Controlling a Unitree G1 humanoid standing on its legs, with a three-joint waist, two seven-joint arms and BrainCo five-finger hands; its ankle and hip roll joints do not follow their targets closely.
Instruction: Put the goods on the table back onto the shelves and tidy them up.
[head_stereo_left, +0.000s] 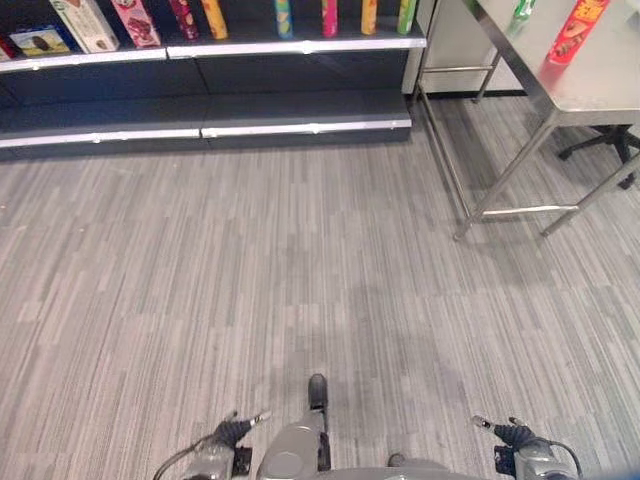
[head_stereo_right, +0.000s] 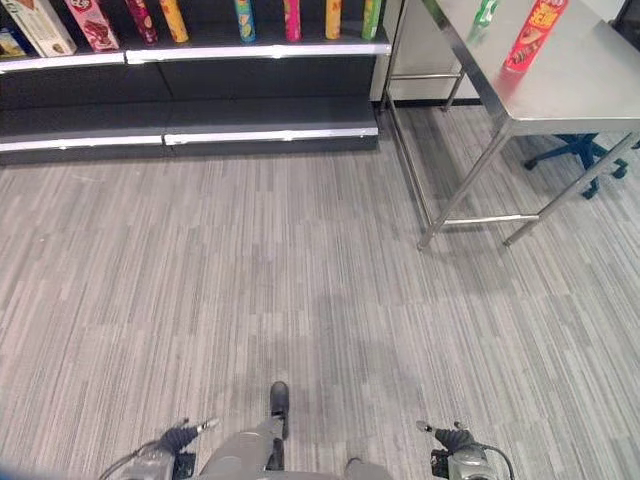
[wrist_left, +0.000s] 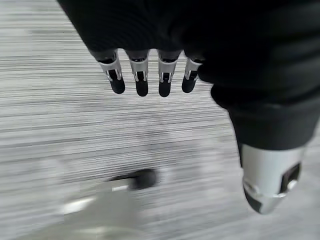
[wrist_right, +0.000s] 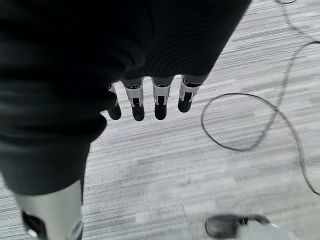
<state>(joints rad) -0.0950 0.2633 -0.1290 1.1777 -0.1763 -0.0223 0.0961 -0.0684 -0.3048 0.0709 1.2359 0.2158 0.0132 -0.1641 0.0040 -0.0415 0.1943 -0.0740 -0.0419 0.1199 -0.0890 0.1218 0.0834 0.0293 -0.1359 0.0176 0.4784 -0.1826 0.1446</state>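
A red snack tube (head_stereo_left: 577, 30) stands on the steel table (head_stereo_left: 610, 85) at the upper right, with a green bottle (head_stereo_left: 524, 9) just behind it at the view's top edge. The dark shelves (head_stereo_left: 300, 46) stand at the upper left, across the floor from me. Their upper board carries boxes (head_stereo_left: 85, 22) and several upright coloured tubes (head_stereo_left: 329, 17). My left hand (head_stereo_left: 232, 431) and right hand (head_stereo_left: 512, 434) hang at about table-top height, far from the table. In the wrist views the fingers of the left hand (wrist_left: 141, 80) and the right hand (wrist_right: 145, 102) are straight and hold nothing.
A lower shelf board (head_stereo_left: 300, 127) runs under the stocked one. The table's steel legs and crossbar (head_stereo_left: 500, 211) stand on the grey striped floor right of the shelves. An office chair base (head_stereo_left: 610, 145) sits under the table.
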